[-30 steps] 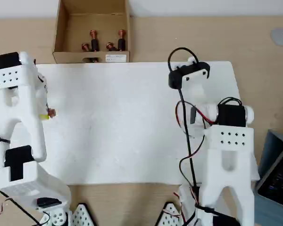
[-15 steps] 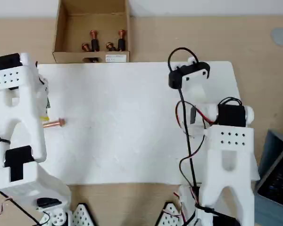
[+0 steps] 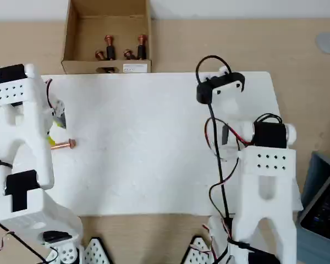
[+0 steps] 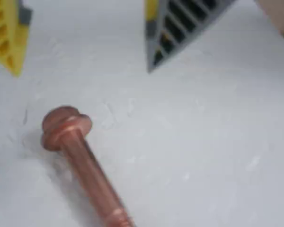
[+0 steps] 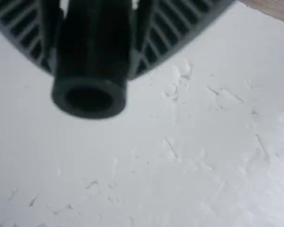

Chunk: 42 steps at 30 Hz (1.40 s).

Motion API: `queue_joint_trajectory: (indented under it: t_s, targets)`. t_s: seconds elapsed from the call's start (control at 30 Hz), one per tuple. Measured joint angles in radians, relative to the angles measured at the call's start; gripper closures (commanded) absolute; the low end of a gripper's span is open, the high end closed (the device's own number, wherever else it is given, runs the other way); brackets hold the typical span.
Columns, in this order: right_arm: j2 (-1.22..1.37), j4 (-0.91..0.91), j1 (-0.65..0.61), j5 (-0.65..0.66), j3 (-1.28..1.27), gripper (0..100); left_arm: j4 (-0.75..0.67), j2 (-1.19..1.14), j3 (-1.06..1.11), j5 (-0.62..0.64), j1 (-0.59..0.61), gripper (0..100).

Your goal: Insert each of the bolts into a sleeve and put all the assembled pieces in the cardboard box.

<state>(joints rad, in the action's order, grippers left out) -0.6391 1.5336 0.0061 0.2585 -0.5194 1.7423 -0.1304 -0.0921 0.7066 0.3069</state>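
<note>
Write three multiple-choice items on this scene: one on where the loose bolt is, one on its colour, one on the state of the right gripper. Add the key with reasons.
1. The loose bolt lies:
A. in the right gripper
B. flat on the white mat
C. inside the sleeve

2. The bolt's colour is:
A. blue
B. green
C. copper

3. The right gripper is:
A. shut on the sleeve
B. open and empty
C. shut on the bolt

Key:
1 B: the high view and the left wrist view both show the bolt lying on its side on the mat.
2 C: the head and shank are copper-coloured in the left wrist view.
3 A: the right wrist view shows the black sleeve held between the gripper's fingers, its open end facing out.
</note>
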Motion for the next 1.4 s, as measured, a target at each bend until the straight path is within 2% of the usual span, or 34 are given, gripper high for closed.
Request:
queue_joint_trajectory:
  t_s: [0.73,1.13,1.4]
  targets:
    - [0.000,0.000,0.000,0.000,0.000,98.8,0.000,0.000,-0.032,-1.421,0.000,82]
    - [-0.002,0.000,0.000,0.000,-0.046,98.8,0.000,0.000,-0.026,-1.930,0.000,82]
    - [-0.002,0.000,0.000,0.031,-0.049,98.8,0.000,-0.112,-0.008,-2.124,0.032,84]
